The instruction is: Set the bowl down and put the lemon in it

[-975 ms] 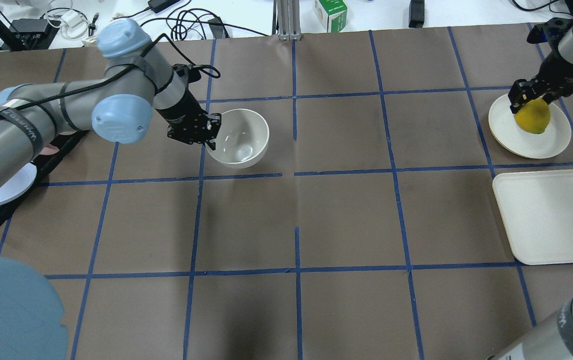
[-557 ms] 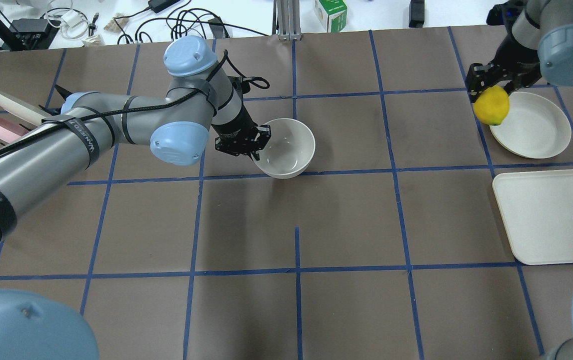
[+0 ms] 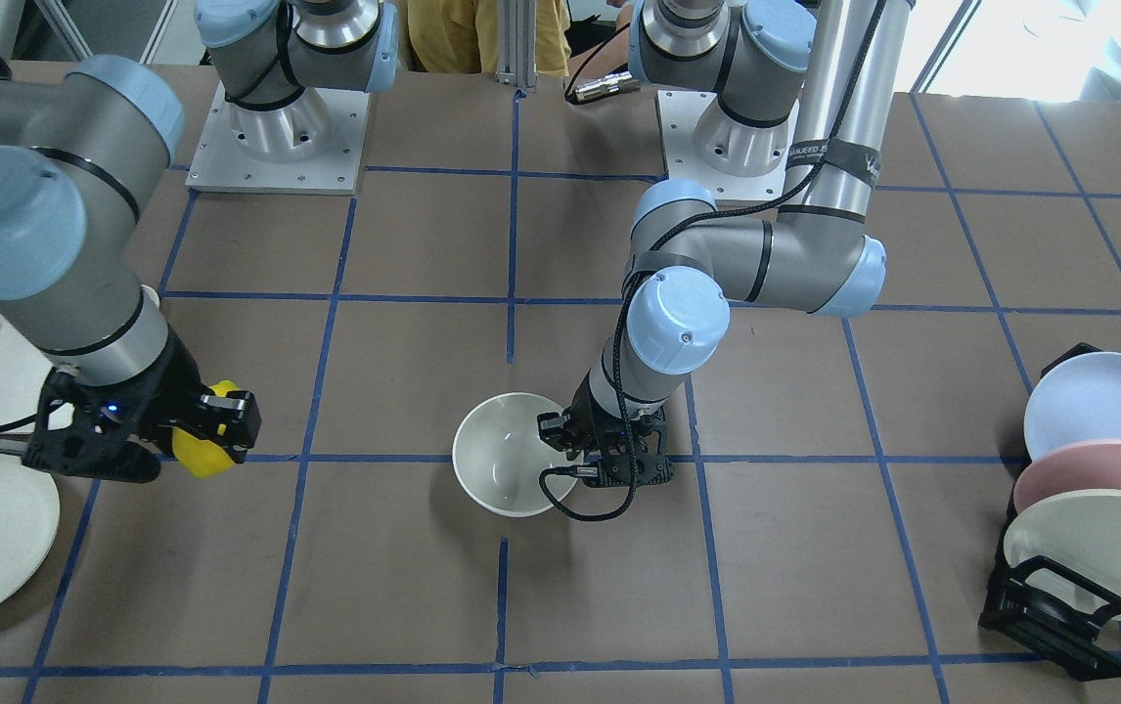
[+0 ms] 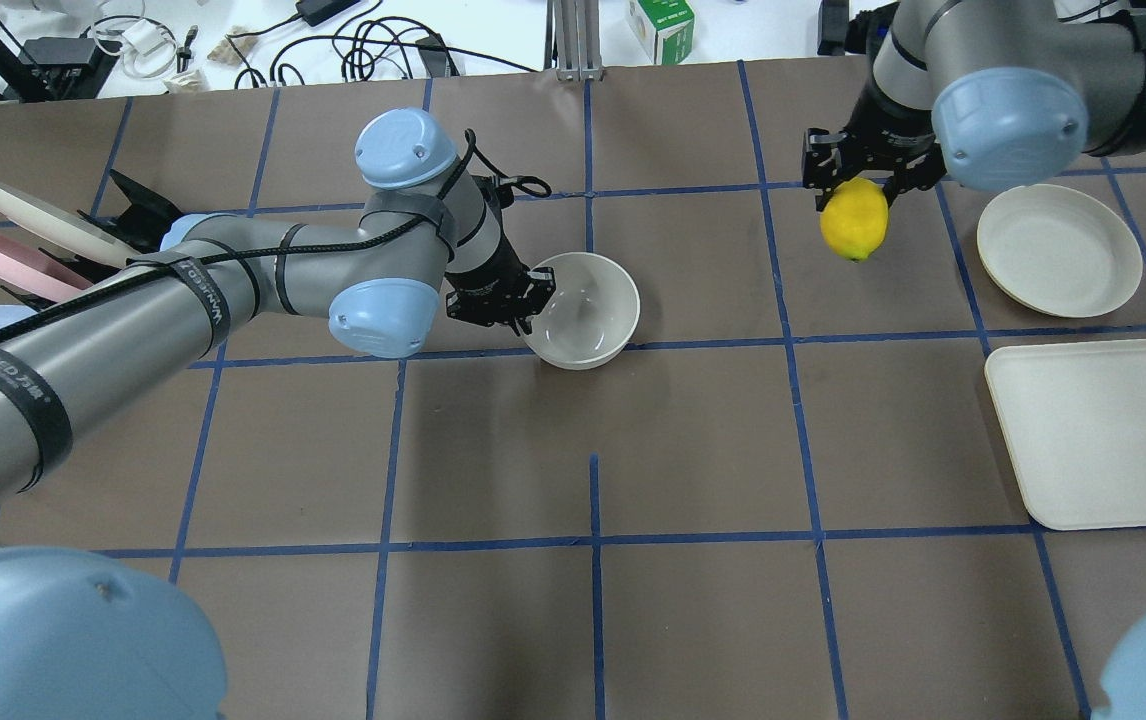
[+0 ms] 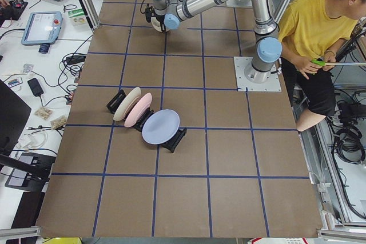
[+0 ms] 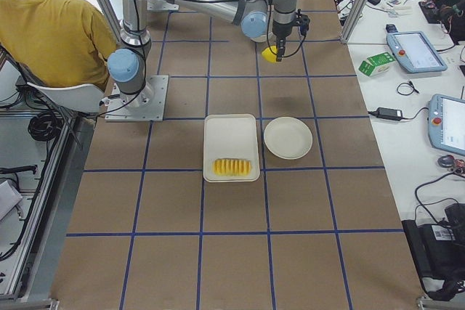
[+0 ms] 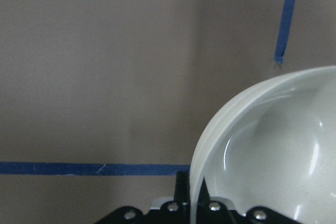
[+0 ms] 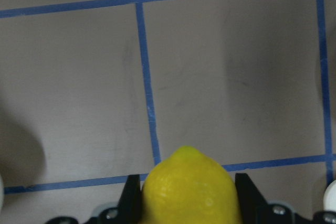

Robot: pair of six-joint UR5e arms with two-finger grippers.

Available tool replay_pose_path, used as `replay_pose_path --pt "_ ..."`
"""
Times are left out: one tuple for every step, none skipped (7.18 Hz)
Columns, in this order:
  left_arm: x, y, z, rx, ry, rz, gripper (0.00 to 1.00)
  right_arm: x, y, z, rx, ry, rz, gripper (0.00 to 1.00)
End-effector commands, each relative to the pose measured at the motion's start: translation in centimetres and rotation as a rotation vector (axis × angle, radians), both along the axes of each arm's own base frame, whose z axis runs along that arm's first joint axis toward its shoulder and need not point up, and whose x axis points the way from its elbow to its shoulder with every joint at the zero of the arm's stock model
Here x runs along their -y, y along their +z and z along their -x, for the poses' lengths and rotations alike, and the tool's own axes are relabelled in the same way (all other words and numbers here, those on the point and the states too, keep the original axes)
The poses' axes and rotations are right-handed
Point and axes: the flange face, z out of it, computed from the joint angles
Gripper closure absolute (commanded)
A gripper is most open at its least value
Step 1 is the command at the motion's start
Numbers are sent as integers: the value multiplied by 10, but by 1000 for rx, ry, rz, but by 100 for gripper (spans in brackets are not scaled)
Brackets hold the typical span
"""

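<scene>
Left hand [image 4: 525,318] grips glossy bowl [image 4: 593,305] by its thin rim; right hand [image 4: 858,193] clasps oval lemon [image 4: 854,226], seemingly aloft.

The table [image 4: 703,440] was covered in brown sheeting, marked into squares by blue tape [image 4: 595,600]. In the overhead view an off-white bowl [image 4: 588,305] sat just left of centre in the upper half; whether its base touched the surface could not be told. A round cream plate [image 4: 1058,250] lay at upper right, with a rectangular white tray [image 4: 1083,430] just below it. In the front-facing view a black rack [image 3: 1059,626] stood at lower right, and two metal mounting plates [image 3: 228,176] lay along the top.
</scene>
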Motion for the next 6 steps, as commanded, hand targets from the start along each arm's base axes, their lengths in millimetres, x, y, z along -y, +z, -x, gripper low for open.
replay_pose_path --pt "-3 -1 -1 -3 0 3 0 -6 -7 -63 13 12 24 100" --pt "5 24 -12 -2 -4 48 0 -7 -16 -79 58 10 15 100" --pt "18 48 -44 -2 -4 88 0 -5 -20 -95 97 12 41 100" --pt "26 68 -77 3 -39 102 0 -6 -27 -125 110 17 67 100" --pt "24 91 -109 37 -93 102 0 -10 -37 -150 118 6 70 100" --pt "17 115 -122 148 -148 120 0 -12 -44 -162 127 -26 70 100"
